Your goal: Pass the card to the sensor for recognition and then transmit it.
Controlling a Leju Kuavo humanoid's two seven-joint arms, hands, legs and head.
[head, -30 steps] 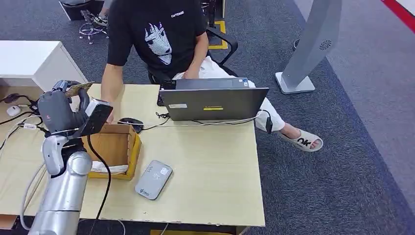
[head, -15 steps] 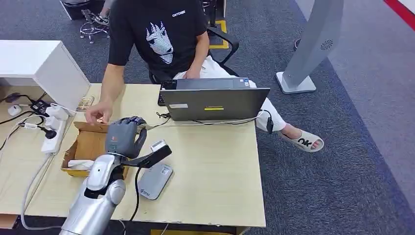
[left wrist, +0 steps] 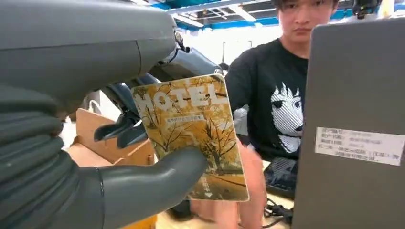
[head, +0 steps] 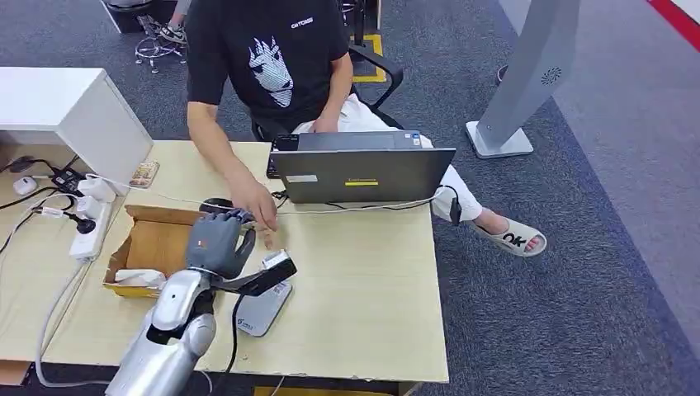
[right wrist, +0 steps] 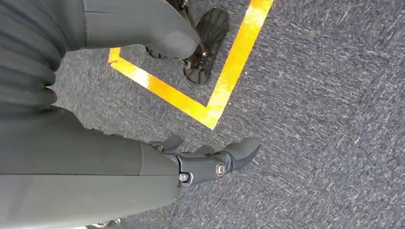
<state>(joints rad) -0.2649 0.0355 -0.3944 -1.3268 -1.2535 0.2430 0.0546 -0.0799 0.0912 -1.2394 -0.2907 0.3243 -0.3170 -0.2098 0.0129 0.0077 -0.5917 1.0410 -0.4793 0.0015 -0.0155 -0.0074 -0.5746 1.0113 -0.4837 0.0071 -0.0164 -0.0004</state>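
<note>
Left hand raised over the table just above the grey sensor, thumb and fingers pinching a yellow hotel card upright. Person's hand reaching in close beside it, in front of the laptop; cardboard box beside. Right hand hanging over grey carpet, fingers apart, holding nothing.

The card, which the left hand holds, carries the word "HOTEL" in big pale letters across its yellow tree picture; the small lines under it are too fine to read. The white sticker on the back of the laptop has printed lines that stay blurred. The person's sandal shows the dark letters "OK".
</note>
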